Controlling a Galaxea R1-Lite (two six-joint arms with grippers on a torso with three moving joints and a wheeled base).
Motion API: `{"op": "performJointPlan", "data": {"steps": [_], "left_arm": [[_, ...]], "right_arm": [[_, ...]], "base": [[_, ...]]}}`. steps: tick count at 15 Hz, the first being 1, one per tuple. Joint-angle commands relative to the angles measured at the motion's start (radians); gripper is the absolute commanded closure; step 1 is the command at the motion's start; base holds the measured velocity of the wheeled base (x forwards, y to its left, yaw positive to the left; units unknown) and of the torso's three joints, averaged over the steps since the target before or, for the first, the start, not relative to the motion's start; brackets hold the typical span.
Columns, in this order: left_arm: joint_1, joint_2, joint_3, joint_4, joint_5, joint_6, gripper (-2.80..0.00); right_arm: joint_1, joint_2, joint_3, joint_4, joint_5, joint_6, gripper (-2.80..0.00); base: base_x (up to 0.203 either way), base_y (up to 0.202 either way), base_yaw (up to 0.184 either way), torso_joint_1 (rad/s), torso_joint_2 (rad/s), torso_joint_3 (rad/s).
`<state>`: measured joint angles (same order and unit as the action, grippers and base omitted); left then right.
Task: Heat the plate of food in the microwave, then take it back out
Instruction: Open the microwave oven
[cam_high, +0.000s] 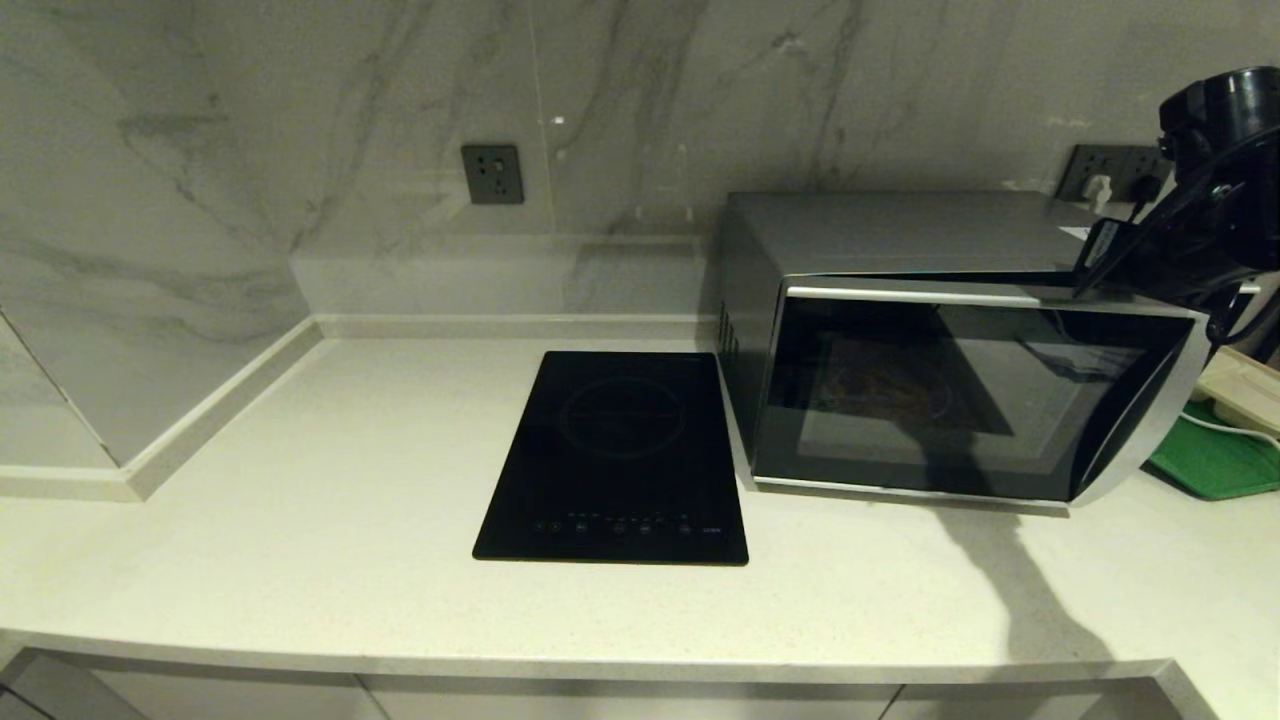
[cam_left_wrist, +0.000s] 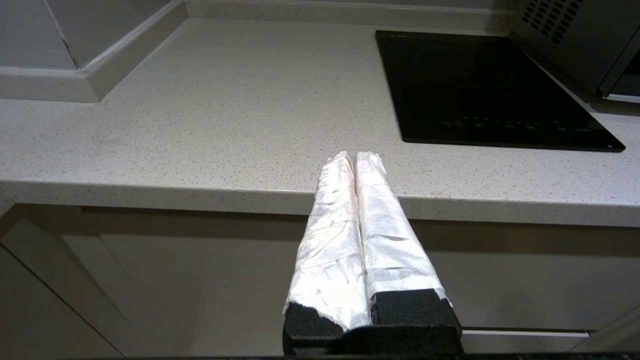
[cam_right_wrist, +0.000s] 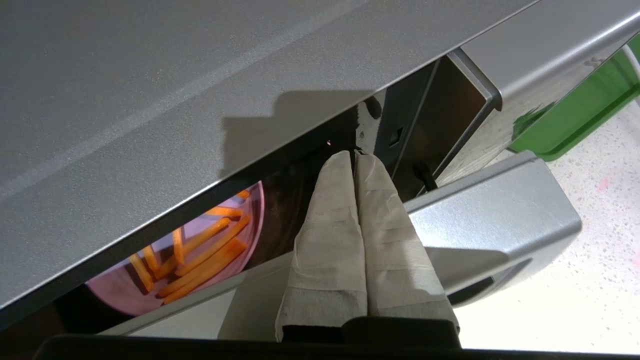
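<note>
The silver microwave (cam_high: 900, 235) stands at the right of the counter, its dark glass door (cam_high: 950, 400) swung partly ajar. Through the gap between door and body I see the lilac plate of food (cam_right_wrist: 195, 250) with orange fry sticks inside the cavity. My right gripper (cam_right_wrist: 354, 154) is shut and empty, its taped tips poked into that gap above the door's top edge (cam_right_wrist: 490, 200), near the latch side. In the head view the right arm (cam_high: 1200, 200) hangs over the microwave's top right corner. My left gripper (cam_left_wrist: 355, 156) is shut, empty, parked before the counter's front edge.
A flat black induction hob (cam_high: 620, 460) lies left of the microwave. A green tray (cam_high: 1215, 460) and a white power strip (cam_high: 1240, 390) sit right of the microwave. Wall sockets (cam_high: 492, 174) are on the marble backsplash. A raised ledge (cam_high: 220, 410) borders the counter's left side.
</note>
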<state>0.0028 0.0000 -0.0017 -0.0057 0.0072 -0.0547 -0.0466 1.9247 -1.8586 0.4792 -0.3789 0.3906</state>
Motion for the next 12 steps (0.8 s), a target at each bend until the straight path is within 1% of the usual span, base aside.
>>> {"op": "performJointPlan", "data": {"steps": [1,2,6,9,12], "left_arm": [[0.0,0.0,0.0,0.0,0.0,-0.001,0.0],[0.0,0.0,0.0,0.0,0.0,-0.001,0.0],[0.0,0.0,0.0,0.0,0.0,-0.001,0.0],[0.0,0.0,0.0,0.0,0.0,-0.001,0.0],[0.0,0.0,0.0,0.0,0.0,-0.001,0.0]], "right_arm": [[0.001,-0.026,0.026,0.01,0.016,0.004,0.0],[0.001,-0.048,0.038,0.024,0.036,0.003,0.0],[0.002,-0.15,0.056,0.169,0.11,0.003,0.0],[0.015,-0.259,0.151,0.208,0.168,-0.001,0.0],[0.043,-0.367,0.256,0.237,0.196,-0.01,0.0]], "base": [[0.0,0.0,0.0,0.0,0.0,0.0],[0.0,0.0,0.0,0.0,0.0,0.0],[0.0,0.0,0.0,0.0,0.0,0.0],[0.0,0.0,0.0,0.0,0.0,0.0],[0.0,0.0,0.0,0.0,0.0,0.0]]}}
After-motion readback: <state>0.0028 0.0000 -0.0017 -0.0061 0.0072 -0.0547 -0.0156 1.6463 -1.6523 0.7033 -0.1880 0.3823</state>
